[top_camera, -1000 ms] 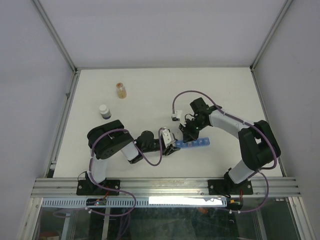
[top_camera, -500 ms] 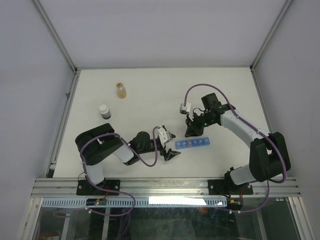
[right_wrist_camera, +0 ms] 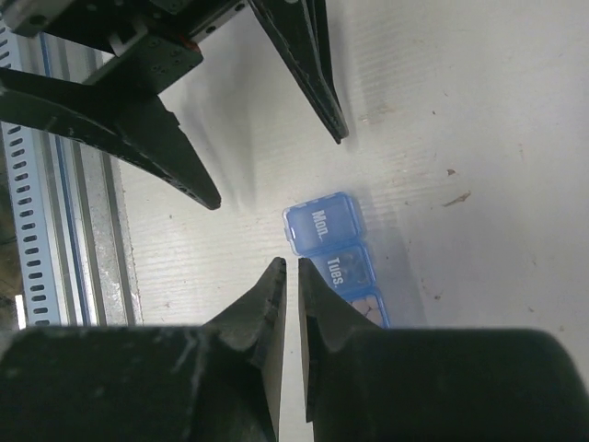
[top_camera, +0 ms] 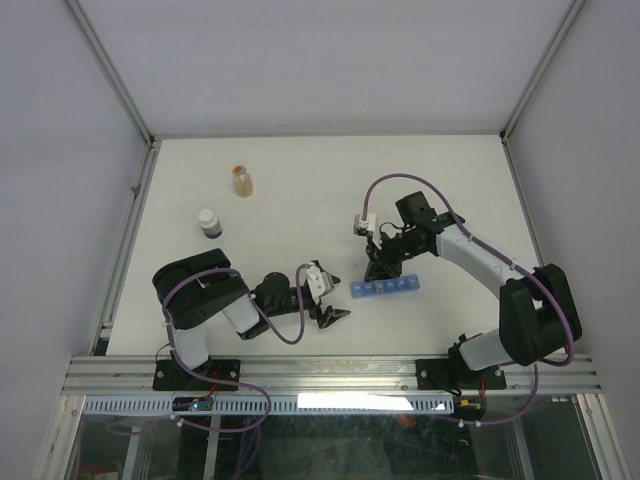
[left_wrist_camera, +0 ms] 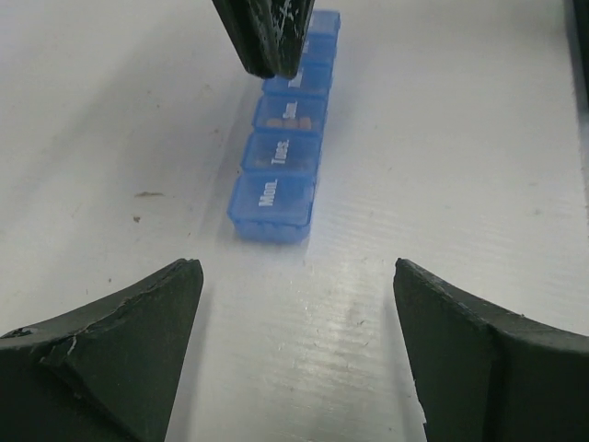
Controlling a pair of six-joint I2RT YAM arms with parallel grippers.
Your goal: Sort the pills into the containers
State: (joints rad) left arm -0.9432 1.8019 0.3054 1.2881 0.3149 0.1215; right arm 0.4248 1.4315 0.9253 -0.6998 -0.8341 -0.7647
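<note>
While the pill organiser is lying left-to-right just below frame centre, its Mon. end pointing left, the left gripper is gaping empty and the right gripper is hovering nearly closed.

White bench, seen from above. A blue pill-organiser strip lies flat near its centre, slightly right. An amber bottle stands far left; a white-capped container stands nearer, well apart from the strip.
</note>
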